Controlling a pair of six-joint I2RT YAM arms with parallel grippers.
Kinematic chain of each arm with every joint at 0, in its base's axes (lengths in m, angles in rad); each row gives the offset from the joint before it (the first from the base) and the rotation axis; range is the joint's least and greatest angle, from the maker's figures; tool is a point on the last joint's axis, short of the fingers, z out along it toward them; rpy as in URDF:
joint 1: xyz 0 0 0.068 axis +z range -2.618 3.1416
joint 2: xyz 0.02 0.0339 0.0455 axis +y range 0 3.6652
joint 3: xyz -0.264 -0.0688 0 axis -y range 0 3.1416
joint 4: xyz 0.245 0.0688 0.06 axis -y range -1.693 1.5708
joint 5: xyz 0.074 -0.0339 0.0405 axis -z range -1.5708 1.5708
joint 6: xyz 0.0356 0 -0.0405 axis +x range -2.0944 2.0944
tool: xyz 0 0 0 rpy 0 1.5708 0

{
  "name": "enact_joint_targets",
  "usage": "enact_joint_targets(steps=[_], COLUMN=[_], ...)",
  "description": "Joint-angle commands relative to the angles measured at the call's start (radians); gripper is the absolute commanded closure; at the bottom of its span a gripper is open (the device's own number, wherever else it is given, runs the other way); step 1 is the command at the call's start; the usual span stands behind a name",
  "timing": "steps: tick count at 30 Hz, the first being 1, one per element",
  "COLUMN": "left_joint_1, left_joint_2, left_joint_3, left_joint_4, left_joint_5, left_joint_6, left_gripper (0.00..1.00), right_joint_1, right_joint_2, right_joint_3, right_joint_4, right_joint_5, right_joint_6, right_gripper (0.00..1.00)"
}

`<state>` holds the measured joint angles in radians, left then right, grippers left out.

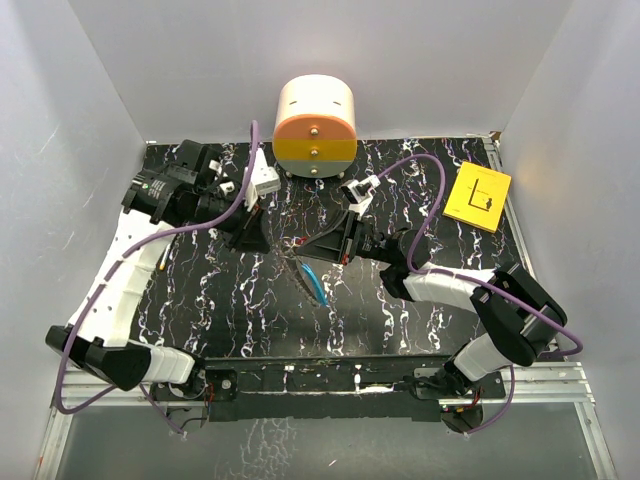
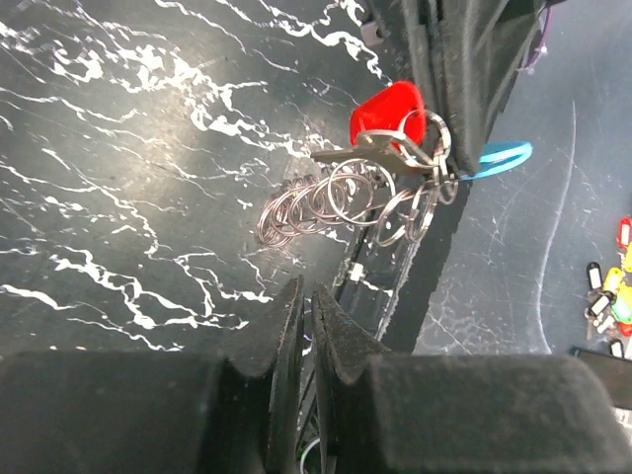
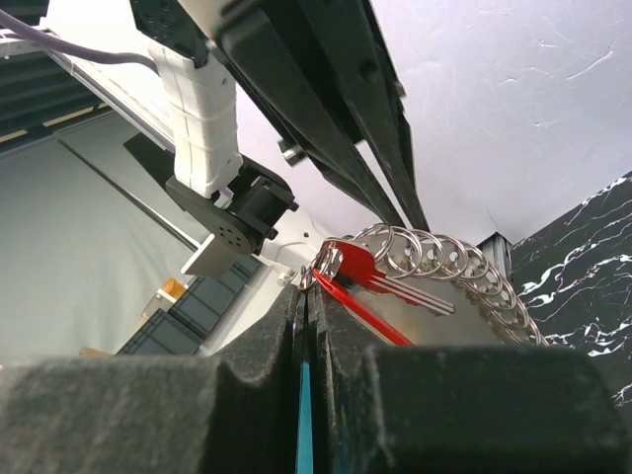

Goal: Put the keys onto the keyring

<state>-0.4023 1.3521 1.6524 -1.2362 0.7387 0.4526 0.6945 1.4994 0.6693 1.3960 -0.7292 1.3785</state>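
The keyring hangs over the black marble table: a bright-blue band joined to a chain of silver rings. A red-headed key with a silver blade sits on it. My right gripper is shut on the blue band, with the red key and the rings just beyond its tips. From above, the right gripper is to the right of the left one. My left gripper is shut with nothing seen between its fingers, a short way from the ring chain.
A cream and orange cylinder stands at the table's back middle. A yellow card lies at the back right. Several small coloured key tags show at the right edge of the left wrist view. White walls enclose three sides.
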Motion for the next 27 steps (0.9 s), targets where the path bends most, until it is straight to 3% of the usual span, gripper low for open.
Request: enact_joint_targets(steps=[1, 9, 20, 27], left_joint_1=[0.011, 0.011, 0.01, 0.01], left_joint_2=[-0.008, 0.074, 0.108, 0.114], left_joint_3=[0.115, 0.186, 0.153, 0.147], left_joint_4=[-0.063, -0.176, -0.18, -0.18], left_joint_5=[0.053, 0.323, 0.385, 0.412], left_joint_6=[0.039, 0.031, 0.007, 0.002], left_gripper=[0.93, 0.92, 0.92, 0.86], right_joint_1=[0.003, 0.003, 0.003, 0.003], right_joint_2=[-0.031, -0.03, -0.035, -0.027], right_joint_3=[-0.001, 0.002, 0.018, 0.018], right_joint_4=[0.213, 0.184, 0.128, 0.127], right_joint_5=[0.043, 0.047, 0.056, 0.061], right_joint_6=[-0.016, -0.036, -0.072, -0.072], right_gripper=[0.92, 0.92, 0.92, 0.92])
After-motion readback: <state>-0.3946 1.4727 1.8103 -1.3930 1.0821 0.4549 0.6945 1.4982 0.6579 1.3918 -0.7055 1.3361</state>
